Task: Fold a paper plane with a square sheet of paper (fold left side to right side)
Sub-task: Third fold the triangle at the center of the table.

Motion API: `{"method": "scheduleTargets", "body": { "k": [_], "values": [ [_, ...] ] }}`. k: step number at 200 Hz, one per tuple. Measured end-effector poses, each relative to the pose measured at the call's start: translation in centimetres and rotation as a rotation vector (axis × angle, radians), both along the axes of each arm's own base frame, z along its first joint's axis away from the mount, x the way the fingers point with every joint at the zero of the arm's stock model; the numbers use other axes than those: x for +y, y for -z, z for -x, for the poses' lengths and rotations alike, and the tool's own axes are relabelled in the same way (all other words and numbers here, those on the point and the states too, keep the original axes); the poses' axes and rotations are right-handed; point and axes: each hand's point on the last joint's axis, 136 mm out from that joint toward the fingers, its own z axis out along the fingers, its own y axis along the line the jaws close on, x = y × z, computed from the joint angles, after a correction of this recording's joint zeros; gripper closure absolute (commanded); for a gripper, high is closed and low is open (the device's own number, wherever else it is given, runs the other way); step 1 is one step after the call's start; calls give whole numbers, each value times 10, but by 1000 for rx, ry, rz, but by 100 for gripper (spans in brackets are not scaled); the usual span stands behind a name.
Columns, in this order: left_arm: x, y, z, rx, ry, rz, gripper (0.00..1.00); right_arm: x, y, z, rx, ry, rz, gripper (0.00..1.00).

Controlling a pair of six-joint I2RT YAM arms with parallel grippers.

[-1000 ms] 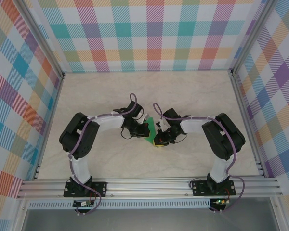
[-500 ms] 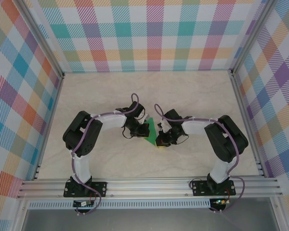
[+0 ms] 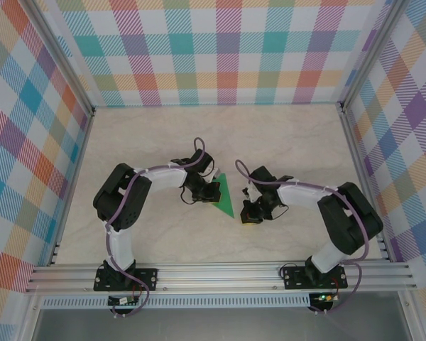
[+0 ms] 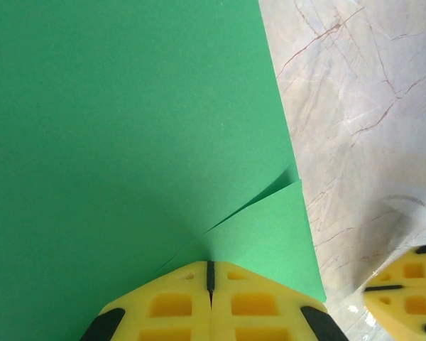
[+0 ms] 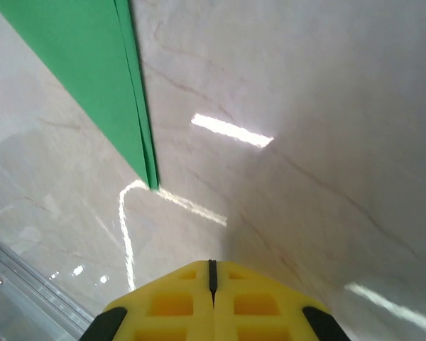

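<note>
Top external: the green paper (image 3: pixel 224 196) lies flat on the worktop (image 3: pixel 305 142) near its middle, between my two arms. It shows as a narrow triangle with its sharp end toward the near edge. My left jaws are at the paper's left edge, over it; my right jaws are a little to its right and clear of it, with their yellow fingertips (image 3: pixel 250 219) pointing down at bare worktop. Plaid walls (image 3: pixel 227 50) enclose the far side and both flanks. A metal rail (image 3: pixel 220 273) runs along the near edge, where both bases are bolted.

Left wrist: the left jaws are together, and the yellow fingertips (image 4: pixel 170 307) meet along a thin dark seam with no gap. The paper (image 4: pixel 128 142) takes up the left and centre of this view. A crease line runs from near the tips toward the right edge, where one layer overlaps another in a small step. The tips sit over the paper at that crease; I cannot tell whether they press on it. Marbled worktop (image 4: pixel 369 106) shows to the right. The right jaws' fingertips (image 4: pixel 406 298) appear at the lower right corner, off the paper.

Right wrist: the right jaws are together and hold nothing, their fingertips (image 5: pixel 170 305) over bare worktop (image 5: pixel 305 142). The paper (image 5: pixel 78 64) lies in the upper left, well apart from the tips, its stacked layers narrowing to a point. The rail (image 5: pixel 21 284) crosses the lower left corner.
</note>
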Motion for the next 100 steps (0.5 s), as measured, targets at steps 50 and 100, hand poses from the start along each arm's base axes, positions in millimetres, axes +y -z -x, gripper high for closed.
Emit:
{"method": "scheduleTargets", "body": {
  "k": [50,100],
  "values": [
    [1,-36,-9,-80,-37,25,79,1,-43,-31,-175,5,10,67],
    [31,-116,-16,-273,-174,95,55,30,-41,-73,-236,-6,-11,41]
  ]
}}
